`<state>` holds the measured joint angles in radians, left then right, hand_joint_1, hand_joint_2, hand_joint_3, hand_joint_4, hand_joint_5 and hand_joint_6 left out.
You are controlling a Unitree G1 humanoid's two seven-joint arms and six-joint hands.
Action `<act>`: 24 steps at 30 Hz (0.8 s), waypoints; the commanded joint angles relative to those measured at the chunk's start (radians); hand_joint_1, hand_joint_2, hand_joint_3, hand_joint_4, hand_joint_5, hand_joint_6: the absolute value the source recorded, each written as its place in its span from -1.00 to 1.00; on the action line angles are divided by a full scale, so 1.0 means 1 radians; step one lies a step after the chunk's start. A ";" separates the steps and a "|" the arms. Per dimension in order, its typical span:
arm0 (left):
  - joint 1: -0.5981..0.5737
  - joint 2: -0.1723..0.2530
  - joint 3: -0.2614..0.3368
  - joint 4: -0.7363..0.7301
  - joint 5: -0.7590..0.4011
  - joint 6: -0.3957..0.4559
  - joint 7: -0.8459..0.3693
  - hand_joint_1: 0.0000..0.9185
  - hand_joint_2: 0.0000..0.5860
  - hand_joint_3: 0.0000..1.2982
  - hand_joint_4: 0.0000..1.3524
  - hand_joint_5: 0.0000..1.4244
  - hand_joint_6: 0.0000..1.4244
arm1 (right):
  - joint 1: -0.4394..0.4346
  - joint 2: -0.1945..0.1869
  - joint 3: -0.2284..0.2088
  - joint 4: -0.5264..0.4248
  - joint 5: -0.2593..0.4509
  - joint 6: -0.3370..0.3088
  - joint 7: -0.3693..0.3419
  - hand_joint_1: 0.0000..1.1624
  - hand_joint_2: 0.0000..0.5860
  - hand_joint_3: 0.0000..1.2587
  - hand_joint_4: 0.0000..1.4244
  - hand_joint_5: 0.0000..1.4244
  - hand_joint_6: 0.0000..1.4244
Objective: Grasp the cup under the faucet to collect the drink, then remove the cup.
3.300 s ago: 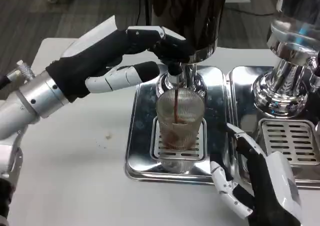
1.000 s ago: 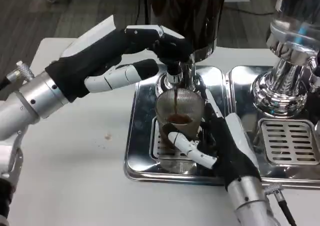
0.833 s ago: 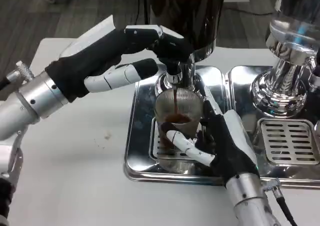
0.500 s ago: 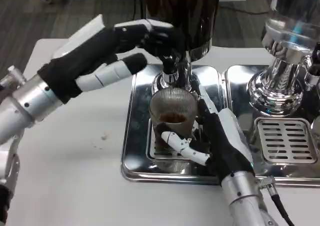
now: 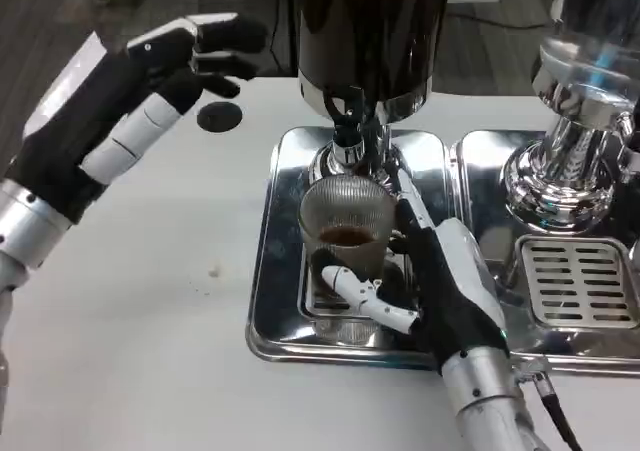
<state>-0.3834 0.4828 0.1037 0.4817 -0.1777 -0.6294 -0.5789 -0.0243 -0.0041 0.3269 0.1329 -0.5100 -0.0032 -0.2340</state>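
On the white table (image 5: 150, 351), two steel drip trays sit side by side beneath drink dispensers. Left tray (image 5: 275, 261) carries a dark-bodied dispenser (image 5: 365, 31) whose faucet (image 5: 347, 121) points down over a slotted grate. Right tray (image 5: 570, 311) supports a chrome dispenser (image 5: 575, 101) with its own slotted grate. Right hand (image 5: 440, 281) reaches onto the left tray from the near edge, its fingers open around the ribbed glass cup (image 5: 347, 236), one white finger crossing the cup's lower front. Cup stands upright on the grate directly under the faucet and holds brown liquid partway up. Left hand (image 5: 120, 111) hovers above the table well to the left of the dispenser, fingers spread and holding nothing. Small dark disc (image 5: 219, 117) lies on the table just beside those fingertips.
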 commanded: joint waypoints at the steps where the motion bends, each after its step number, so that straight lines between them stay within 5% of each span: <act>1: 0.042 0.008 0.008 -0.028 0.023 0.024 0.014 -1.00 -0.60 -0.48 -0.56 -0.52 -0.41 | -0.010 0.010 0.004 0.011 -0.019 0.020 -0.022 0.01 -0.36 -1.00 -1.00 -0.90 -0.57; 14: 0.092 0.021 0.018 -0.062 0.034 0.070 0.011 -1.00 -0.51 -0.40 -0.49 -0.50 -0.41 | -0.035 0.011 0.011 0.038 -0.041 0.040 -0.046 0.13 -0.36 -0.99 -0.97 -0.67 -0.34; 24: 0.109 0.024 0.015 -0.069 0.044 0.075 0.010 -1.00 -0.47 -0.39 -0.46 -0.48 -0.41 | -0.027 0.033 0.022 0.057 -0.081 0.009 -0.160 0.17 -0.34 -0.56 -0.57 -0.28 0.09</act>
<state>-0.2841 0.4939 0.1111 0.4196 -0.1461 -0.5608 -0.5766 -0.0533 0.0238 0.3409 0.1831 -0.5757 0.0235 -0.3602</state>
